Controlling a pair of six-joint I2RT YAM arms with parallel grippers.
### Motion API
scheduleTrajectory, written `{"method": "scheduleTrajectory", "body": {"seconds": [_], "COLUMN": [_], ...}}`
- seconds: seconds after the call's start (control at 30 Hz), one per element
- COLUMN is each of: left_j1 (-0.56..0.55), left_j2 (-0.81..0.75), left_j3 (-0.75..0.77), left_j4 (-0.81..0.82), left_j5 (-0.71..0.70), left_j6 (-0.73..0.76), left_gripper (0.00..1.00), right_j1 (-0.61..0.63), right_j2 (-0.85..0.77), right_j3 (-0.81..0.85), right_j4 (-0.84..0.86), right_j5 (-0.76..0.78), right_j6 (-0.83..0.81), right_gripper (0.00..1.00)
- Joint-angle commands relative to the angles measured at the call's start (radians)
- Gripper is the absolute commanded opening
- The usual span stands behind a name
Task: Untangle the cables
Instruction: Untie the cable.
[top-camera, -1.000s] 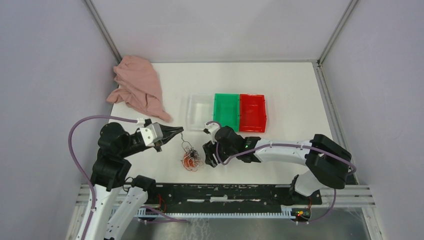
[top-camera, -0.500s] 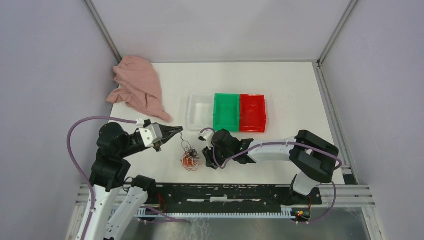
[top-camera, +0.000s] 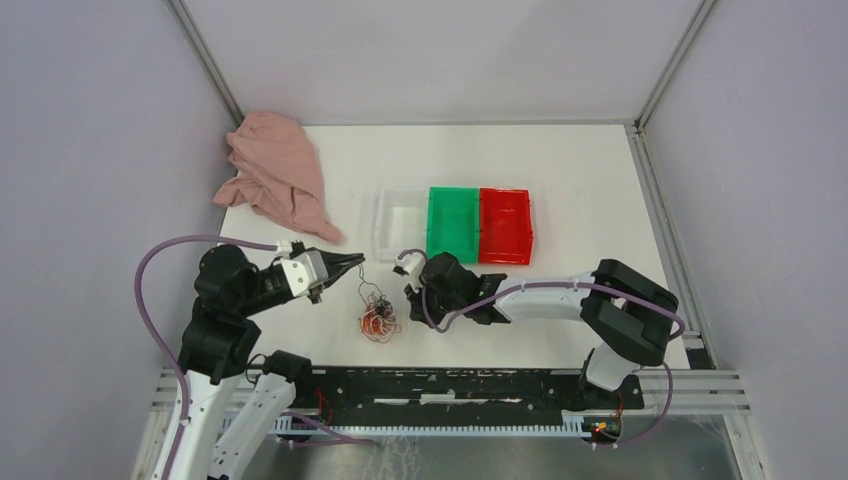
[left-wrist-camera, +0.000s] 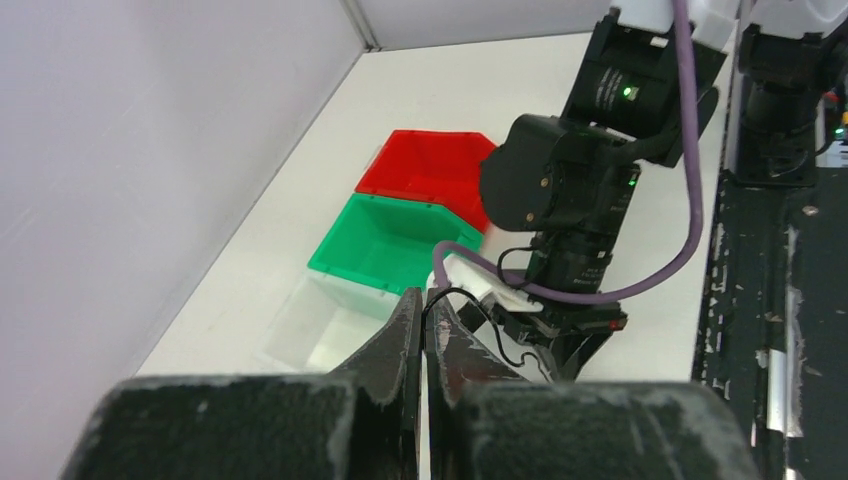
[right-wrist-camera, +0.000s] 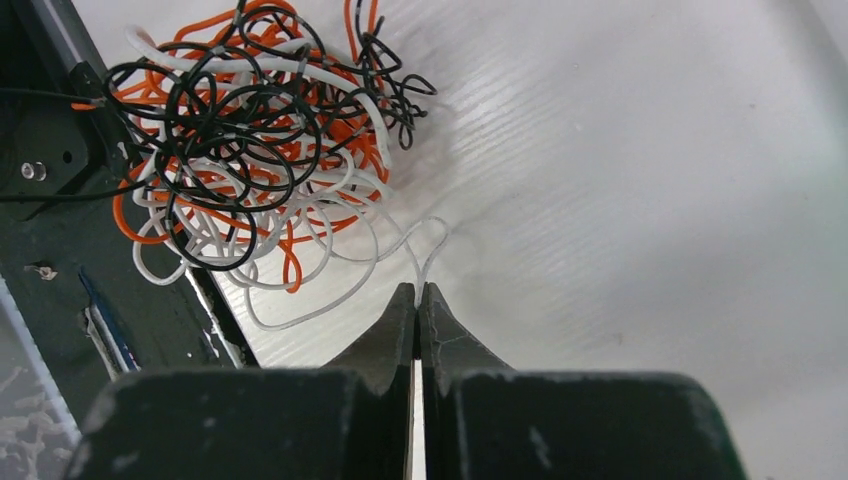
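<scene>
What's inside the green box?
Nothing shows in the green box, just its bare green floor. Its near wall hides a thin strip of that floor.

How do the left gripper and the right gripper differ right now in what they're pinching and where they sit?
The left gripper pinches a black strand; the right gripper pinches a whitish strand. The left gripper sits left of the cables, the right gripper to their right. Both are shut on strands of the same tangle.
</scene>
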Motion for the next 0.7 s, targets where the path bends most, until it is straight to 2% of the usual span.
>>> {"method": "scheduleTrajectory", "body": {"seconds": [0.0,0.1,0.27,0.37,0.53,0.67], "left_j1": [0.001,0.001,0.001,0.002,0.002,0.002], "left_j2": [-0.005,-0.005,0.014,0.017,0.014,-0.017], "left_j3": [0.049,0.05,0.063,0.054,-0.017,-0.103], "left_j4": [0.024,0.078,0.118,0.122,0.133,0.149], "left_j5": [-0.133,-0.295,-0.548,-0.681,-0.917,-1.027], "left_j6": [0.081,0.112,0.168,0.23,0.431,0.524], "left_gripper": [0.03,0.03,0.03,0.03,0.03,0.03], "right_j1": [-0.032,-0.079,-0.125,-0.138,-0.164,-0.177], "right_j2": [-0.106,-0.217,-0.439,-0.596,-0.869,-0.975], "right_j3": [-0.002,-0.09,-0.206,-0.24,-0.26,-0.216], "right_j4": [-0.029,-0.007,-0.061,-0.157,-0.359,-0.535], "right_j5": [0.085,0.131,0.254,0.377,0.551,0.63], "right_j6": [0.03,0.088,0.157,0.2,0.271,0.321], "right_gripper": [0.0,0.0,0.0,0.0,0.0,0.0]}}
